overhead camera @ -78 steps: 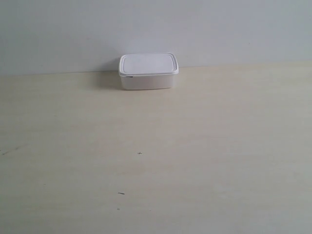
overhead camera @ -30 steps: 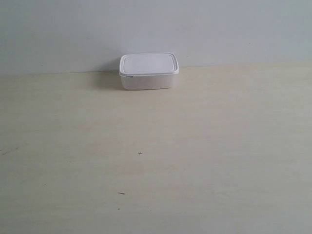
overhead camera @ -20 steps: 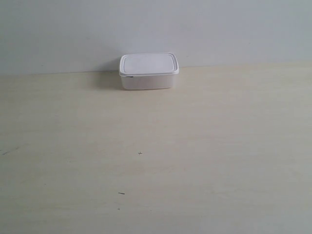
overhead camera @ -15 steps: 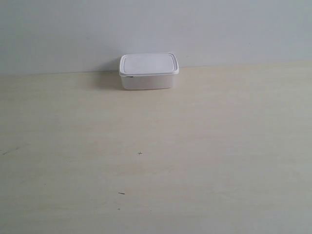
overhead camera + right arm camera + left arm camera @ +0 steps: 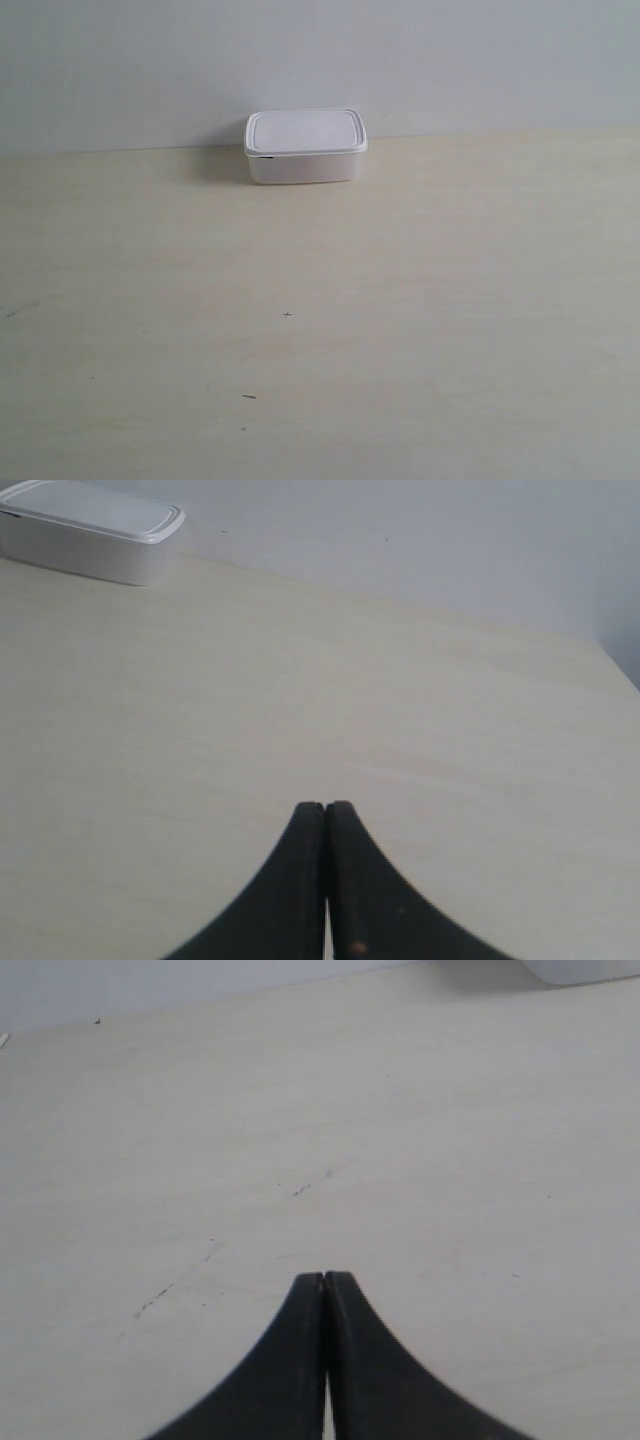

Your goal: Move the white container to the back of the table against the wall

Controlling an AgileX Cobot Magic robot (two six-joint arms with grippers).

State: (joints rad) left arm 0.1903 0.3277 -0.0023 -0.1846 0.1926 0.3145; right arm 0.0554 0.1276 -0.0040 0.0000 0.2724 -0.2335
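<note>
Nothing has shifted over the last few seconds: the white container (image 5: 305,145) sits exactly where it was, lid on, at the back edge of the table (image 5: 420,300) with its rear side up to the wall (image 5: 420,60). I can't make out any gap between them from the exterior view. By my reading the task is as good as done, and I only need to keep clear of it.

The left fingers (image 5: 300,1360) are pressed together with nothing between them, low over bare tabletop, well apart from the container, of which I see only a sliver. The right fingers (image 5: 300,880) are likewise closed and empty, and that camera shows the container far off along the back edge. Neither arm shows in the exterior view.

The table is pale wood grain, flat and bare apart from a few tiny dark specks (image 5: 287,315) toward the front edge. The wall is plain and unmarked.
</note>
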